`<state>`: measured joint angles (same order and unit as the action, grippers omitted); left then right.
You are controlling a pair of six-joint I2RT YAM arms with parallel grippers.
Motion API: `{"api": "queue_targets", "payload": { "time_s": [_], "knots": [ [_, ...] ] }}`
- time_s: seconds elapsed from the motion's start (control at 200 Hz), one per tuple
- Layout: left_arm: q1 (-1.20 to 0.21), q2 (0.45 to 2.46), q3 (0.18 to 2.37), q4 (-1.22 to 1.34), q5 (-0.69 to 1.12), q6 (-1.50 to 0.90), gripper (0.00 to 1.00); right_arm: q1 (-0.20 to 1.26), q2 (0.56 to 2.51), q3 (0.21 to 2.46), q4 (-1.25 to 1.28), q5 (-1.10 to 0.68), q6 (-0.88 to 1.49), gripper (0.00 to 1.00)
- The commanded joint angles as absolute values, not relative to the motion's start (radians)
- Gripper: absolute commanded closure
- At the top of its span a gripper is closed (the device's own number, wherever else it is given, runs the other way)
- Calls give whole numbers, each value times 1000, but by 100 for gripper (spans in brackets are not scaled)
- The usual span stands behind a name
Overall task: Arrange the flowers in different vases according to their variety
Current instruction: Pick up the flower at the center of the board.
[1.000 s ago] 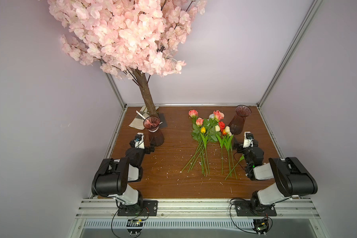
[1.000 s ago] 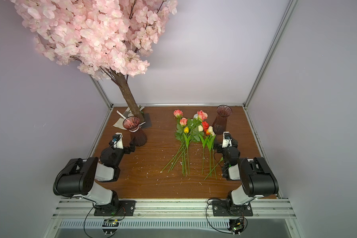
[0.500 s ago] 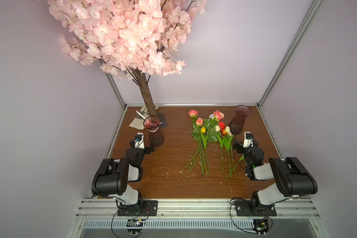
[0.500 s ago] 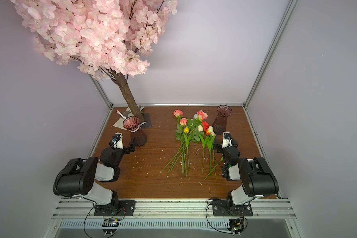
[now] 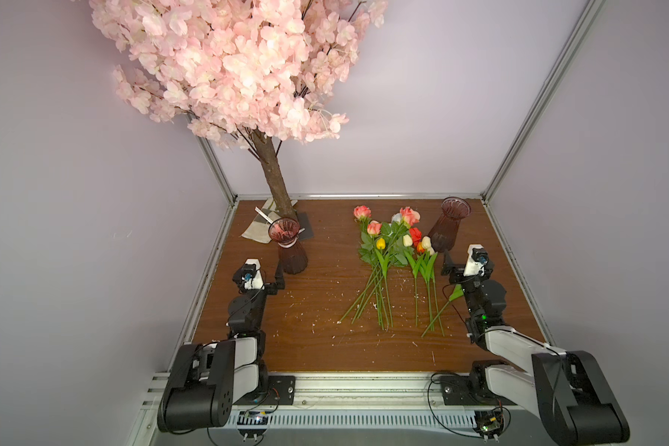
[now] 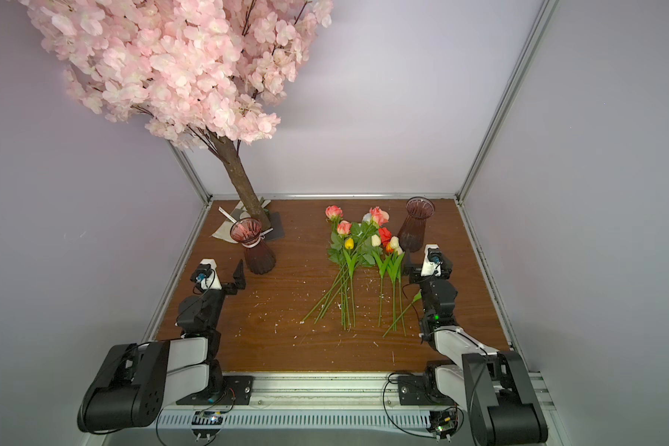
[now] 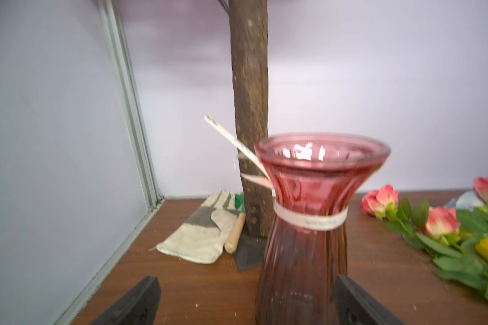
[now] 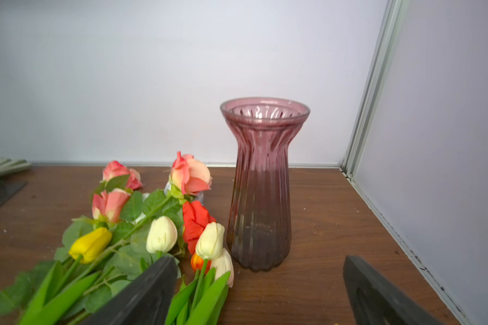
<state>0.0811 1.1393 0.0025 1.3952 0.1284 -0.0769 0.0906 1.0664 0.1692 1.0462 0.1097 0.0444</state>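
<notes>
Left tool [image 7: 246, 278] and right tool [image 8: 259, 260] gape empty; banded ribbed maroon glass vase [image 5: 291, 255] stands just beside the brown tree trunk [image 5: 275, 181], plain ribbed maroon glass vase [image 5: 447, 228] well away from it, green-stemmed artificial roses and tulips [image 5: 387, 251] heaped on the wooden bench [image 5: 306, 347] between: tangled leaves may drag neighbour stems, a swing may topple glass.

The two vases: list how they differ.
The left vase wears a pale band round its neck; the right vase has a bare neck. The left vase stands by the tree trunk, clear of the flowers; the right vase stands close beside them. Both are ribbed maroon glass, upright, holding no flowers.
</notes>
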Motion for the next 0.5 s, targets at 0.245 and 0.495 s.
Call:
{"api": "queue_targets", "payload": {
  "time_s": [0.245, 0.495],
  "knots": [
    [71, 747, -32, 1164, 209, -615, 0, 95, 733, 308, 446, -6, 401, 0],
    [69, 729, 0, 1108, 431, -791, 0, 91, 755, 312, 383, -276, 535, 0]
  ]
}}
